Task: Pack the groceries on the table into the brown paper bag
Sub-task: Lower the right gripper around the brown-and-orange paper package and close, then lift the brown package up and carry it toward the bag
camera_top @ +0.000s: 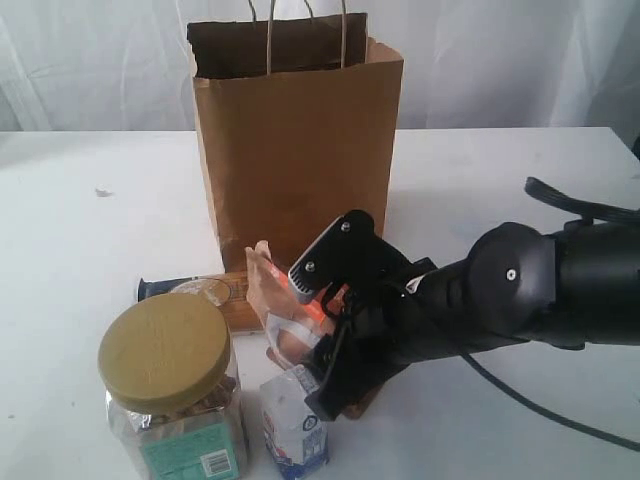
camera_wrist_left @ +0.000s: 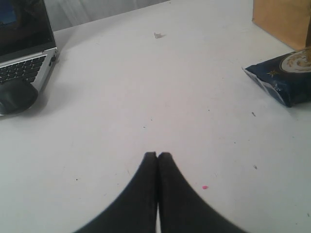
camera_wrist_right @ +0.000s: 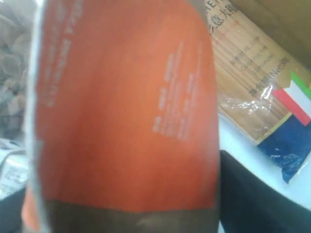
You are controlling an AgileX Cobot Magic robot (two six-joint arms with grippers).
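**A:** Starting at the left, how did the left gripper [camera_wrist_left: 158,156] stand?

**B:** It hung over bare table [camera_wrist_left: 146,87]. Its fingers were pressed flat together and there was nothing between them. A laptop [camera_wrist_left: 22,53] and a mouse [camera_wrist_left: 14,95] sat well apart from it.

**A:** And the groceries, in the exterior view?

**B:** The jar [camera_top: 170,390] stood at seven o'clock with its olive-yellow lid on. Just behind it the spaghetti packet [camera_top: 158,289] lay flat, its blue end pointing to nine o'clock. The carton [camera_top: 296,432] stood at six o'clock, just beside the jar.

**A:** Where was the pouch?

**B:** The pouch [camera_top: 265,290] was near the centre, tilted, in front of the paper bag [camera_top: 295,140]. The right gripper [camera_top: 305,320] reached in from three o'clock and was around it. Its fingers were still part open, not yet closed on the pouch. The orange label filled the right wrist view, blurred. I couldn't tell whether the pouch's base touched the table.

**A:** And the bag itself?

**B:** It stood upright at twelve o'clock with its mouth open and its handles raised, taller than everything before it.
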